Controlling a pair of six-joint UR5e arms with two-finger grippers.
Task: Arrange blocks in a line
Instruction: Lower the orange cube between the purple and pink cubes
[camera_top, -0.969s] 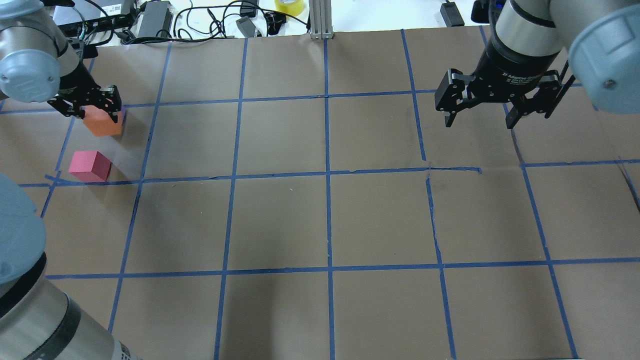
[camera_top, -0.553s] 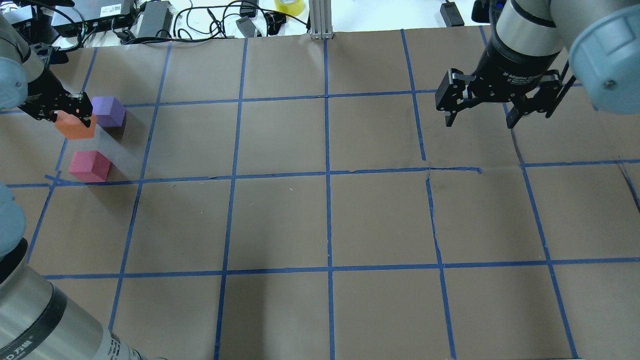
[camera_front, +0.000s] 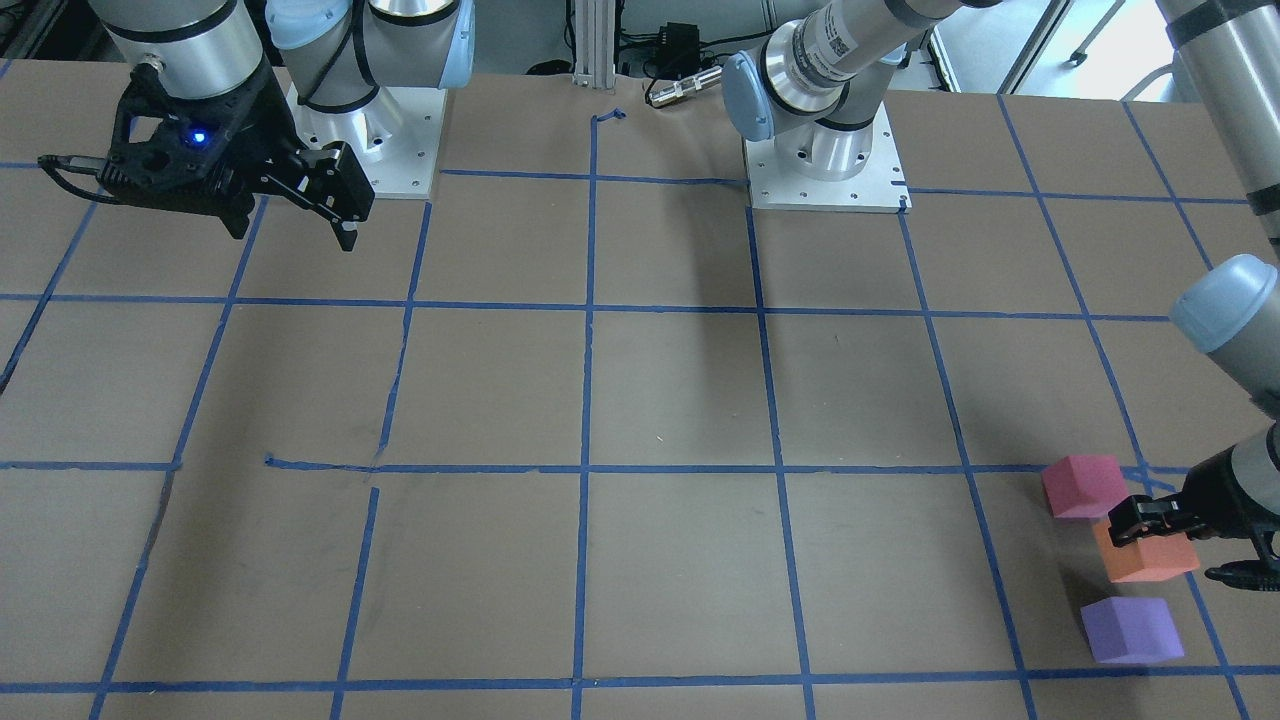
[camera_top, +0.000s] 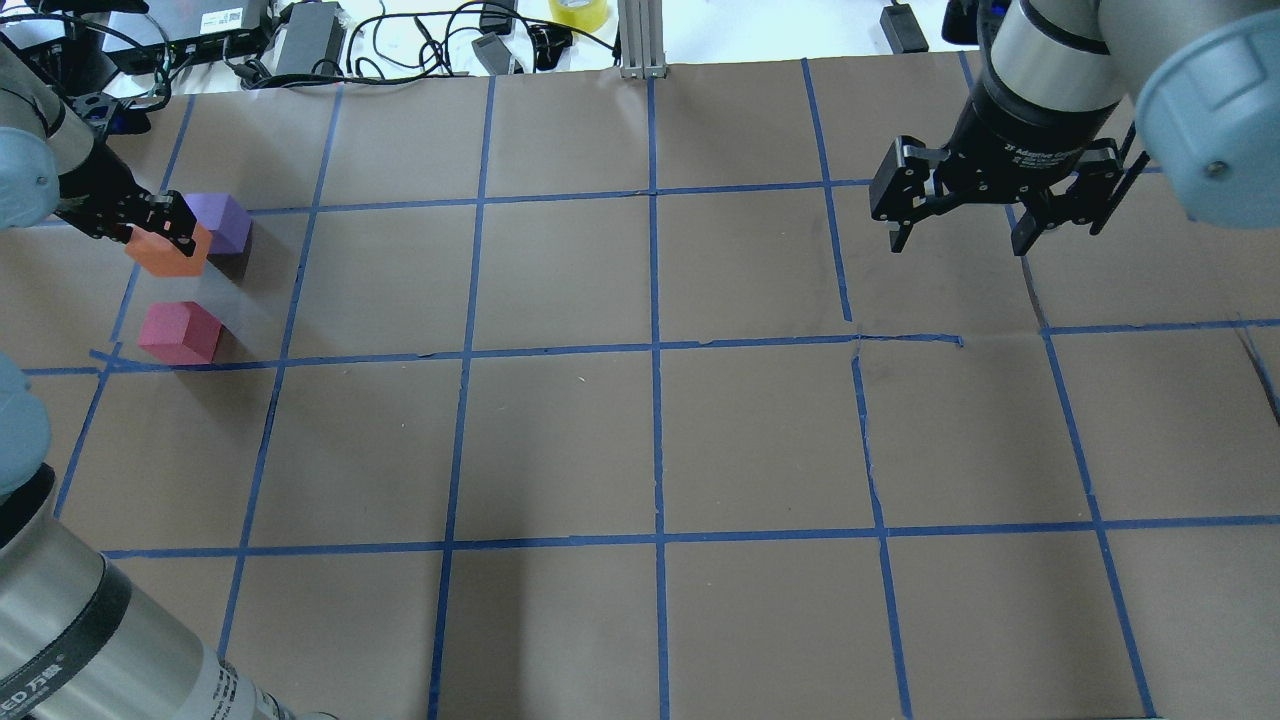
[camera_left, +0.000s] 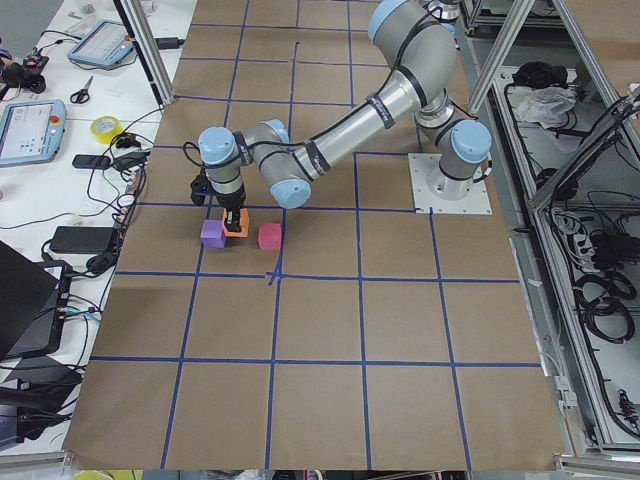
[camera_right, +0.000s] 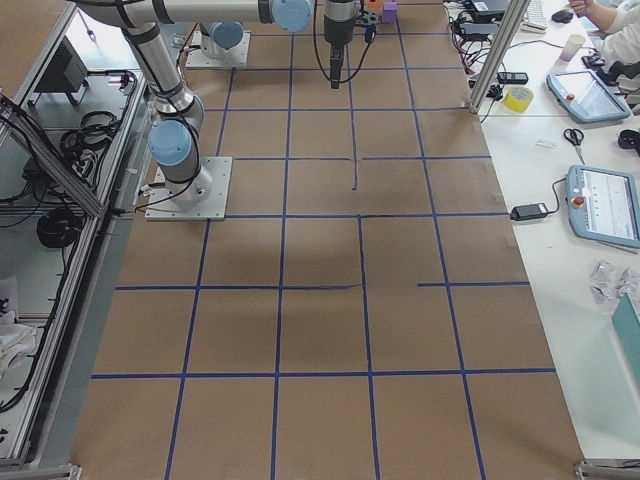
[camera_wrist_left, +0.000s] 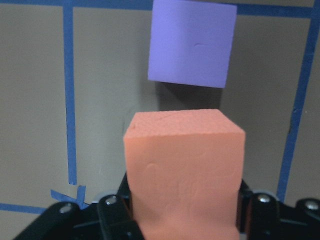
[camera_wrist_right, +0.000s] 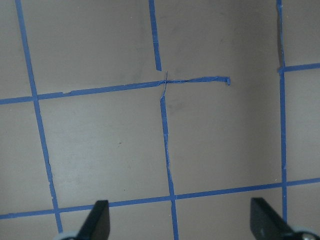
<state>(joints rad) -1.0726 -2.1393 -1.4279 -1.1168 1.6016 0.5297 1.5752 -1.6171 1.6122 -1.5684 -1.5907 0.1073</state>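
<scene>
- Left gripper (camera_top: 160, 230) pinches the orange cube (camera_top: 172, 258) between its fingers
- Orange cube lies between the purple cube (camera_top: 226, 218) and the pinkish-red cube (camera_top: 180, 333), near both, on the robot's left side of the table (camera_top: 560, 440)
- Right gripper (camera_top: 958, 243) hangs above the table with fingers spread, well apart from the cubes

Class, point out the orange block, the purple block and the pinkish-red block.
orange block (camera_top: 165, 258): overhead view, visible side face.
purple block (camera_top: 222, 212): overhead view, top face.
pinkish-red block (camera_top: 182, 322): overhead view, top face.
</scene>
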